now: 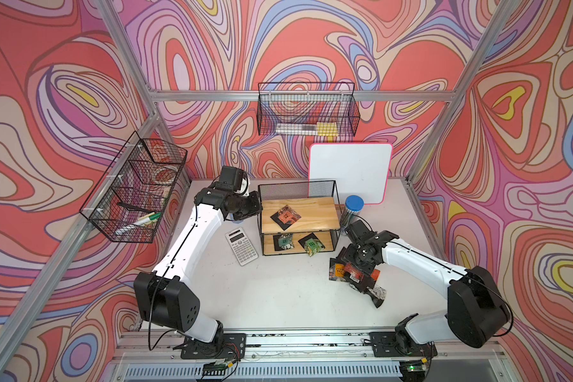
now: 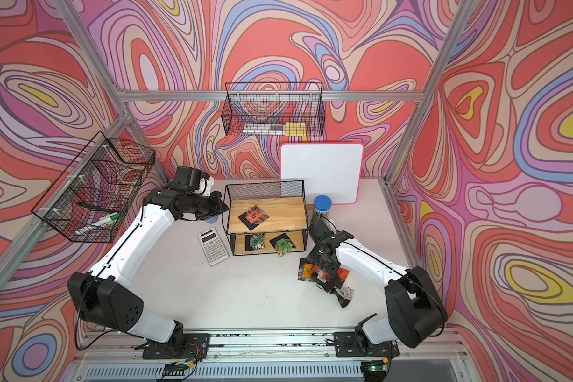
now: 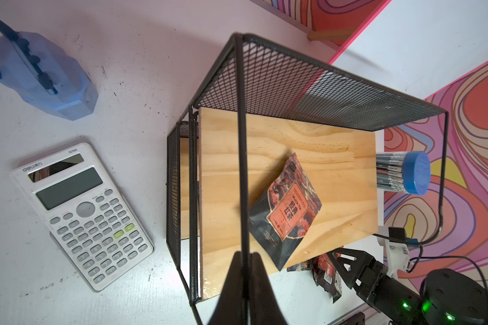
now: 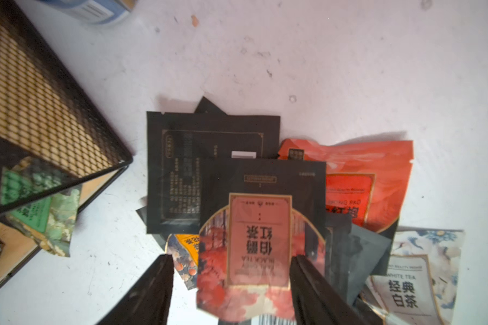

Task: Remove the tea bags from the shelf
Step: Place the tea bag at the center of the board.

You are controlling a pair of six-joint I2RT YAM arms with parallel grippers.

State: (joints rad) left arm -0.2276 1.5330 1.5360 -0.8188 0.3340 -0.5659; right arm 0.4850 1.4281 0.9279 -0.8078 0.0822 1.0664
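**R gripper (image 4: 231,257) open over tea-bag pile (image 1: 354,277); L gripper (image 3: 245,264) clamped on shelf (image 1: 315,211)**

Top views: shelf sits approx centre frame on white table (image 1: 278,297). 3 tea bags on it: red-orange one (image 1: 286,216) flat on upper board; 2 green ones (image 1: 284,242) on lower board, the right-hand one (image 1: 311,246) poking past the front edge.

Tea-bag pile lies on table, lower right of shelf in frame, near it but apart. It's overlapping sachets, mostly black, w/ red, orange and one white-printed sachet (image 4: 414,278).

R gripper hangs directly over pile, pointing down. R wrist view: jaws wide apart, red-panel sachet (image 4: 259,242) between them, blurred. A bare gap shows betw. it and one finger (image 4: 152,289), so not pinched. Can't tell if it rests on the pile or is in the air.

L gripper is at shelf's left edge in frame. L wrist view: fingers (image 3: 231,281) closed tight round a thin black bar of shelf's wire frame.

Misc:
- calculator (image 1: 242,246) on table, lower left of shelf
- whiteboard (image 1: 349,172) leaning at back, upper right of shelf
- clear tube w/ blue lid (image 1: 354,202) just right of shelf
- wire baskets (image 1: 308,109) on walls, top centre and left
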